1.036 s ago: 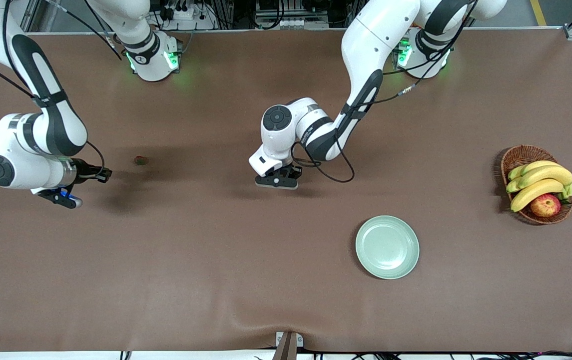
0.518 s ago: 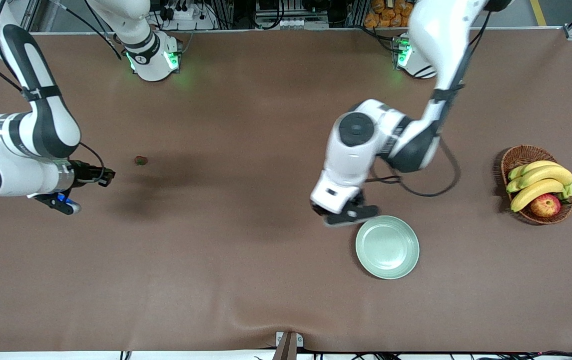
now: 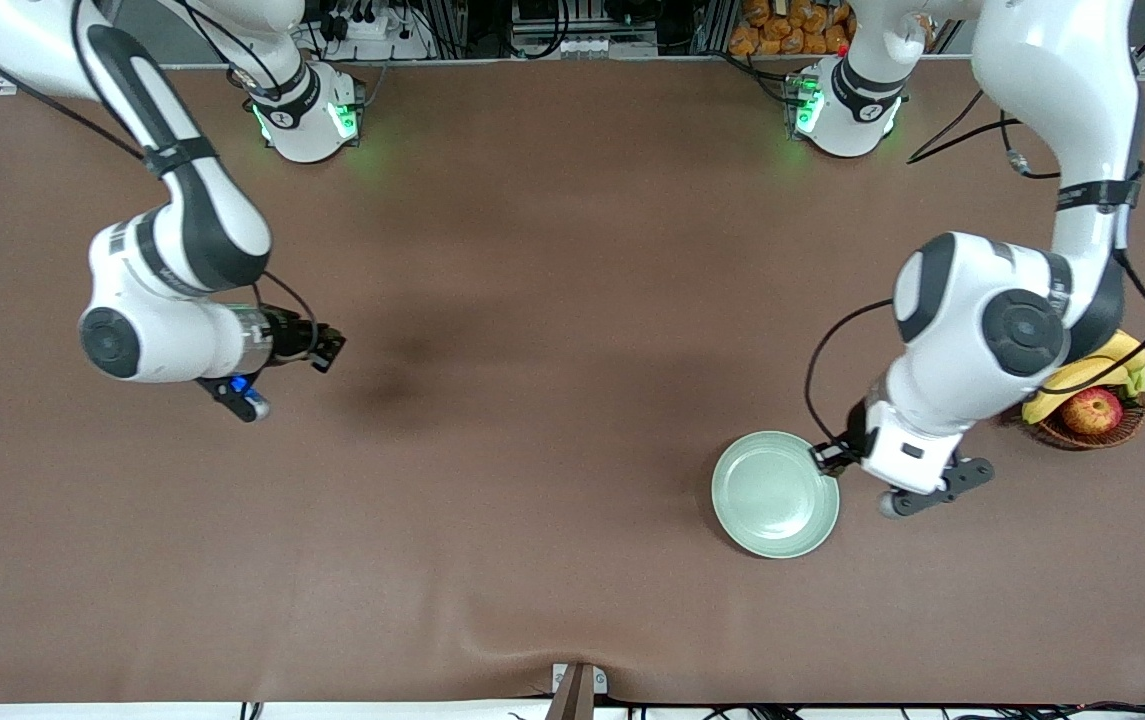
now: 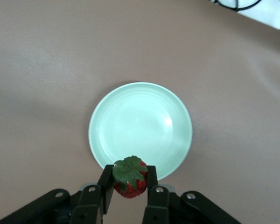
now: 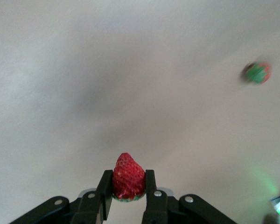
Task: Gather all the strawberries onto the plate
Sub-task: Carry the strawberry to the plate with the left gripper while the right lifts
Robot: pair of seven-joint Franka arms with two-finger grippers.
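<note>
My left gripper (image 4: 129, 181) is shut on a strawberry (image 4: 129, 177) with its green leafy top showing. It hangs over the rim of the pale mint-green plate (image 4: 140, 122). In the front view the left gripper (image 3: 824, 459) is at the plate's (image 3: 775, 500) edge toward the left arm's end of the table. My right gripper (image 5: 129, 184) is shut on a second strawberry (image 5: 129, 178), pointed tip outward, and in the front view this gripper (image 3: 330, 348) is over bare table. A third strawberry (image 5: 257, 73) lies on the table; the right arm hides it in the front view.
A brown wicker basket (image 3: 1072, 436) with bananas (image 3: 1072, 384) and a red-yellow apple (image 3: 1092, 410) stands toward the left arm's end of the table, partly covered by the left arm. The brown table mat (image 3: 532, 480) has a small ripple at its near edge.
The left arm has swung with its strawberry from the table's middle to the plate's edge. The right arm has shifted toward the table's middle and now covers the loose strawberry.
</note>
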